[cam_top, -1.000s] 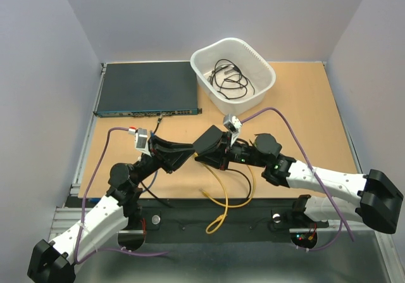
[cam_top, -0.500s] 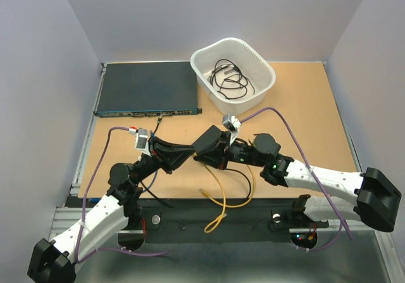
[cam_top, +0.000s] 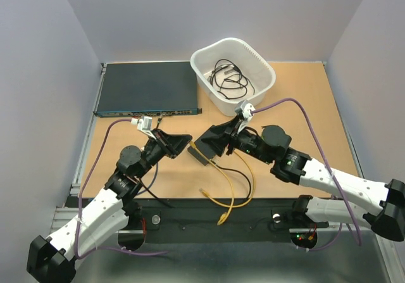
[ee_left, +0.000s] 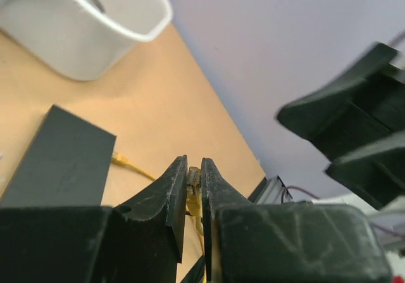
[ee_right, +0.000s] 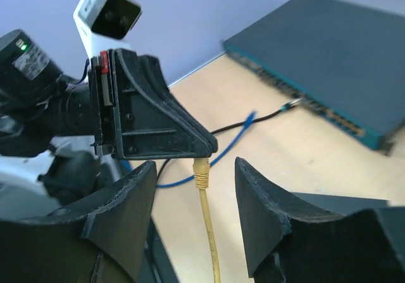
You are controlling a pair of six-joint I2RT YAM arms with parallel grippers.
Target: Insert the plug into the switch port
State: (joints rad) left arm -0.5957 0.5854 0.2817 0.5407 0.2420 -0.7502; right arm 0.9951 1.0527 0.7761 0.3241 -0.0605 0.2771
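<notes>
My left gripper is shut on the yellow plug and holds it above the table. In the left wrist view the plug shows pinched between the closed fingers of the left gripper. My right gripper faces it, open. In the right wrist view the plug hangs from the left gripper's fingers, in the gap of the right gripper, touching neither finger. The small flat black box lies under the right gripper; it also shows in the left wrist view. Its ports are hidden.
A wide dark rack unit sits at the back left with a black cable plugged in. A white bin of black cables stands at the back centre. The yellow cable loops to the near edge. A blue cable lies left.
Both grippers have moved away from the near edge, toward the back. The right arm has risen a little. The yellow cable has shifted with the plug.
</notes>
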